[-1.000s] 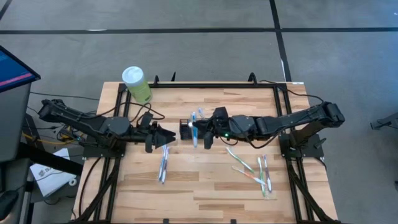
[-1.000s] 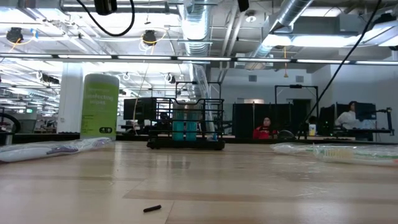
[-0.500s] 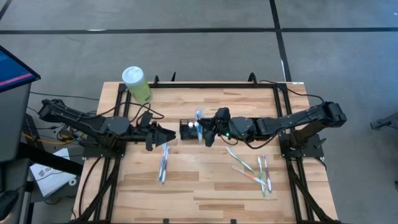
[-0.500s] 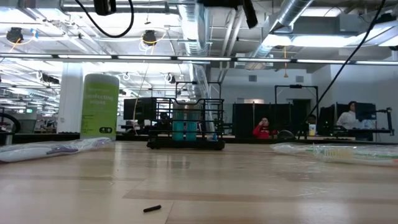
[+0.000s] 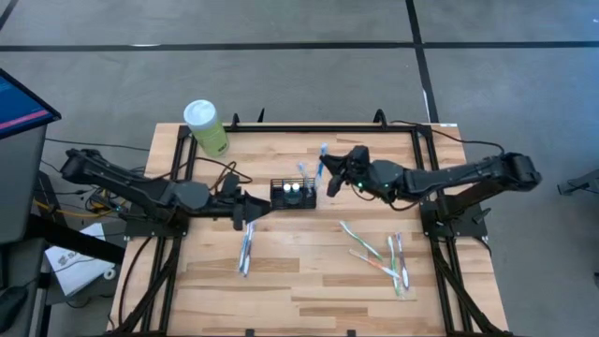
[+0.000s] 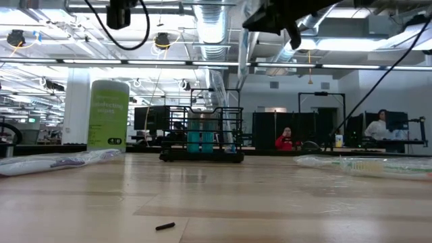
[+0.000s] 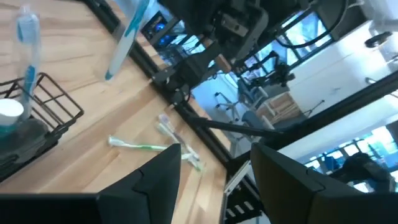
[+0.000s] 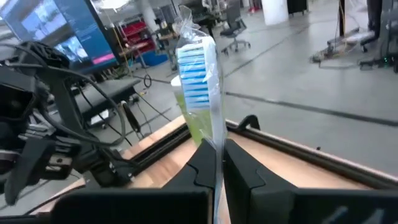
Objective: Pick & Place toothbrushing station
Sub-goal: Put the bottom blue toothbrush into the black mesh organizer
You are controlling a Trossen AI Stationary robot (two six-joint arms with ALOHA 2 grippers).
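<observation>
A: Looking down on the bench [image 5: 309, 271], the toothbrushing station [image 5: 293, 195] sits near the middle, a small black wire caddy, upright, with a couple of items standing in its compartments.

B: And the right gripper [image 5: 325, 170]?

A: It hangs just beyond the caddy's right end, off the wood. Its fingers [image 8: 202, 163] are pinched together on a wrapped toothbrush [image 8: 198, 81], blue bristles up inside clear film. From above, that brush [image 5: 323, 159] pokes out past the gripper toward the far edge.

B: What about the left side?

A: The left gripper [image 5: 257, 208] points at the caddy from the left, close to its near corner. Its fingers [image 7: 155, 180] stand apart with nothing between them; through the gap you see bare wood and loose brushes. I can't tell whether it touches the wire.

B: Anything else lying about?

A: A packaged toothbrush [image 5: 246, 248] lies just in front of the left gripper. A scatter of toothbrushes [image 5: 379, 257] lies toward the right front. A green canister [image 5: 206, 126] with a white lid stands at the far left corner.

B: And from bench height?

A: The caddy [image 6: 202, 135] stands square on the wood, the canister [image 6: 108, 115] well to its left, and a small dark scrap [image 6: 165, 227] lies in the foreground. People sit at desks in the room behind.
</observation>
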